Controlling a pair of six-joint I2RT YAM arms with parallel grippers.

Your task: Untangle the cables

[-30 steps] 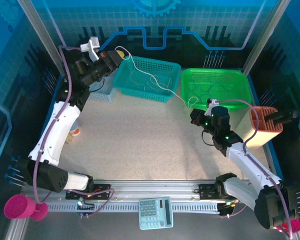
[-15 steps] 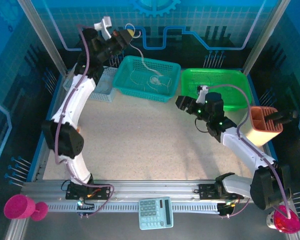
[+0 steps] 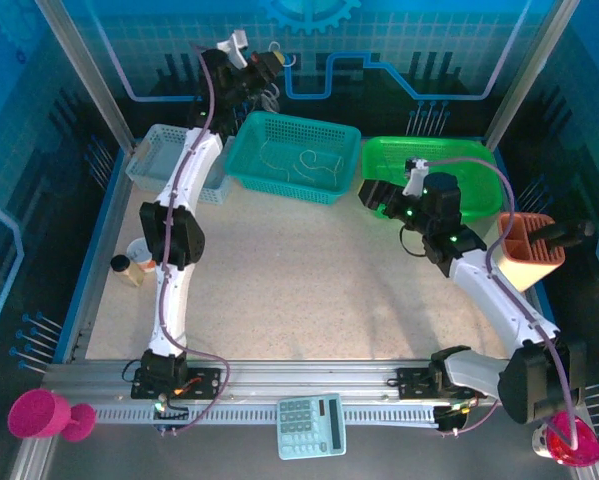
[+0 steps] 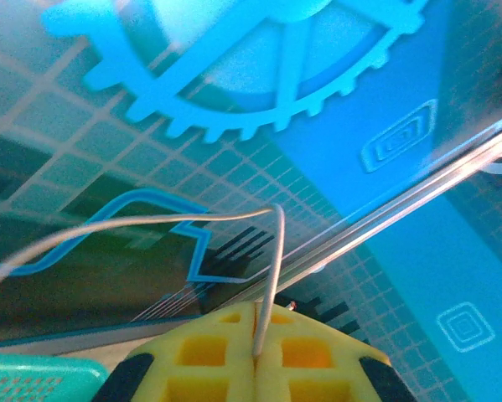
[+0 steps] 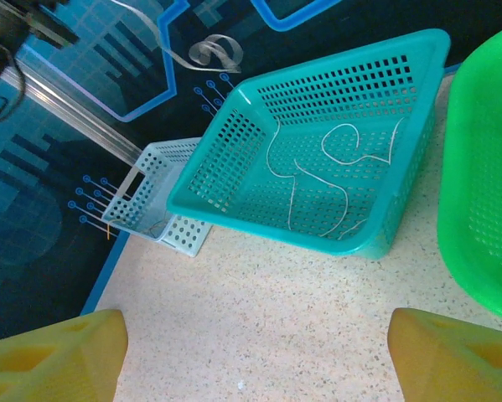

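My left gripper (image 3: 266, 63) is raised high at the back, above the teal basket (image 3: 242, 165). In the left wrist view its yellow pads (image 4: 209, 352) are shut on a thin whitish cable (image 4: 272, 260), which arcs off to the left. That cable (image 3: 270, 97) hangs curled under the gripper; its coil (image 5: 209, 50) also shows in the right wrist view. More thin cables (image 5: 334, 180) lie loose inside the teal basket (image 5: 234, 142). My right gripper (image 3: 376, 195) hovers by the green basket (image 3: 479, 155), open, with bare table between its fingers (image 5: 54, 360).
A small pale-blue basket (image 3: 169, 165) sits left of the teal one. An orange holder (image 3: 529, 250) stands at the right edge. A small bottle (image 3: 129, 268) is at the left, and a calculator (image 3: 312, 412) lies on the front rail.
The right gripper opened and let go of the cable that was stretched between both grippers. The left arm moved down and back with it, and the cable now hangs curled.
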